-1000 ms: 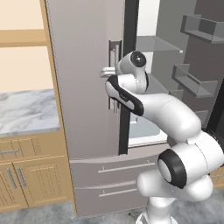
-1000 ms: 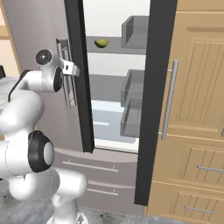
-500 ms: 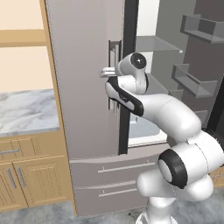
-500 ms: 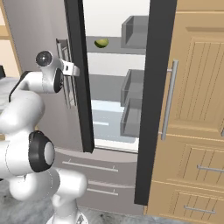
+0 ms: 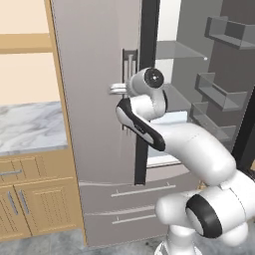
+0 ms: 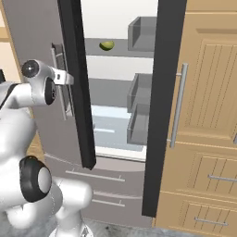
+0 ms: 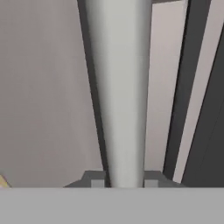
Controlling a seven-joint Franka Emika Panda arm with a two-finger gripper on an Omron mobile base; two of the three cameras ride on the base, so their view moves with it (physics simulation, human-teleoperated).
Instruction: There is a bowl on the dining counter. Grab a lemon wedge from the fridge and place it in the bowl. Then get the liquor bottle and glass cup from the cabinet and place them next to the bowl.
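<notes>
The lemon wedge (image 6: 107,45), a small green-yellow piece, lay on an upper shelf (image 6: 111,50) inside the fridge (image 5: 94,124), well apart from the gripper (image 7: 125,183) and above it to its right, as the right base view showed. The fridge's right door (image 6: 164,106) stood swung open, with door bins (image 5: 219,94) on its inner side, while the left door (image 5: 89,99) was shut or nearly so. The gripper sat at the left door's vertical bar handle (image 7: 118,92), its two fingers closed together on the bar, one on each side, as the hand view showed. In the left base view the hand (image 5: 130,87) pressed against that handle at about mid-height of the door. A marble table (image 5: 27,127) with light wood doors below stood to the left of the fridge, and tall tan cabinet doors (image 6: 203,115) stood to its right.
</notes>
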